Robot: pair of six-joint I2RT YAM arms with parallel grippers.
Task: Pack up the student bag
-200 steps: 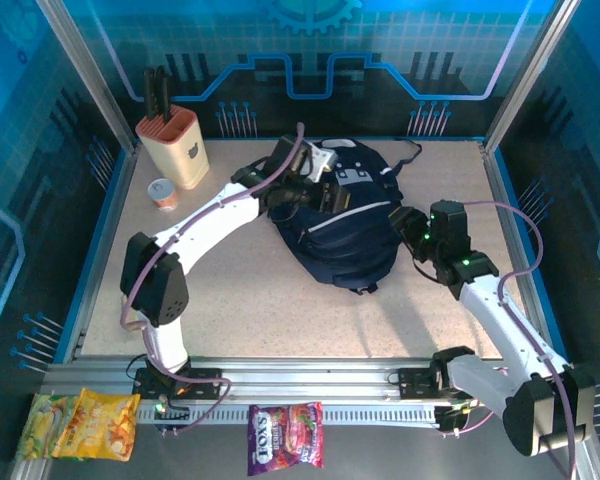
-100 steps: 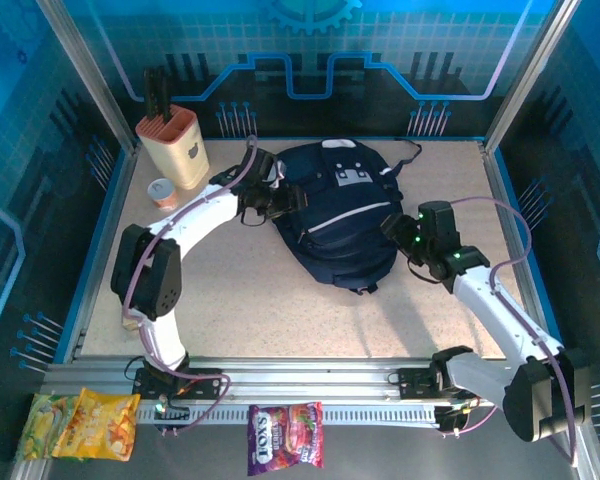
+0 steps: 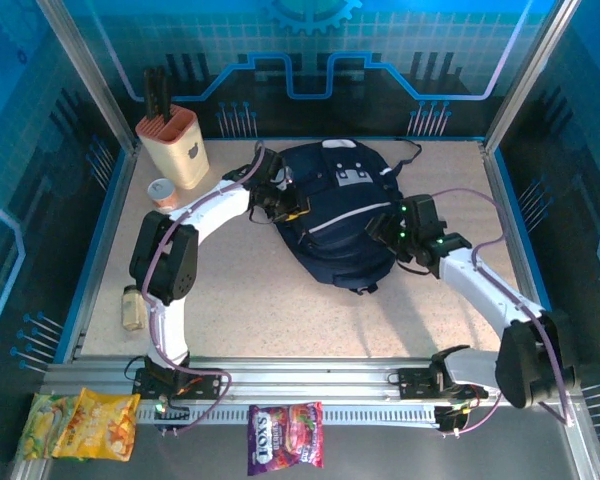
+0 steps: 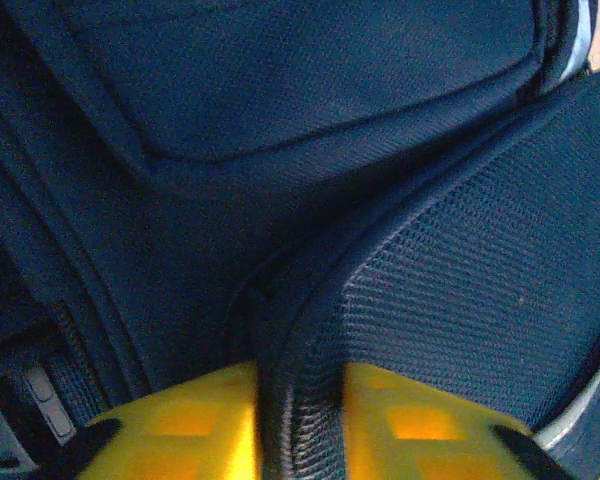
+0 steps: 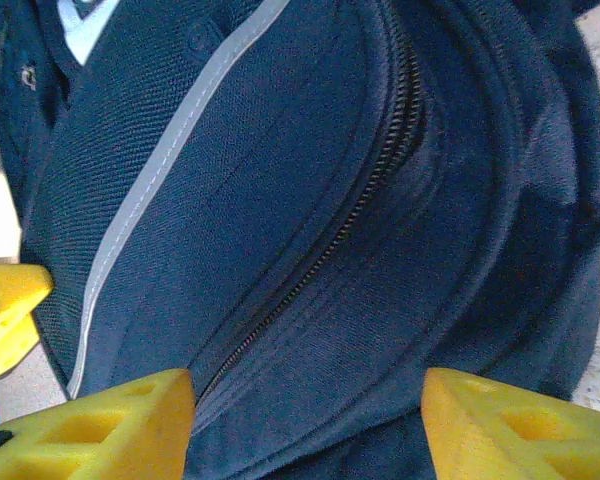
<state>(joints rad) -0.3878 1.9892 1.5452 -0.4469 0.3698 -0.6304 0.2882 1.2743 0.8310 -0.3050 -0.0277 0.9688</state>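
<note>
**Left tool pinched the bag's edge; right tool stood wide at the other flank**

The bag (image 3: pixel 345 215) lay flat on the bench (image 3: pixel 240 300). Its long axis ran from the far handle end back toward the arm bases, leaning slightly. It sat between the two tools, with the left tool (image 3: pixel 282 204) at its left edge and the right tool (image 3: pixel 383 228) against its right flank.

In the left wrist view, the fingers (image 4: pixel 185 420) stood narrow, with a padded ridge of bag fabric caught between them and touching both. I judged this a grip on the bag itself, at a seam or strap edge; which one could not be told.

In the right wrist view, the right tool's fingers (image 5: pixel 110 420) stood wide apart with nothing held. The bag's front panel rose straight ahead of them. The zip (image 5: pixel 320 250) ran diagonally away from the gap between the fingers and looked closed along its visible length. The pale stripe (image 5: pixel 170 150) lay to the left of it.

The coming move probably turned on that zip. With the left tool anchoring the fabric, the right tool was the nearer one to the zip line. The puller could not be made out.

A small bottle (image 3: pixel 132 308) lay on the bench well behind the left tool, beside that arm, so packing seemed barely begun.
</note>
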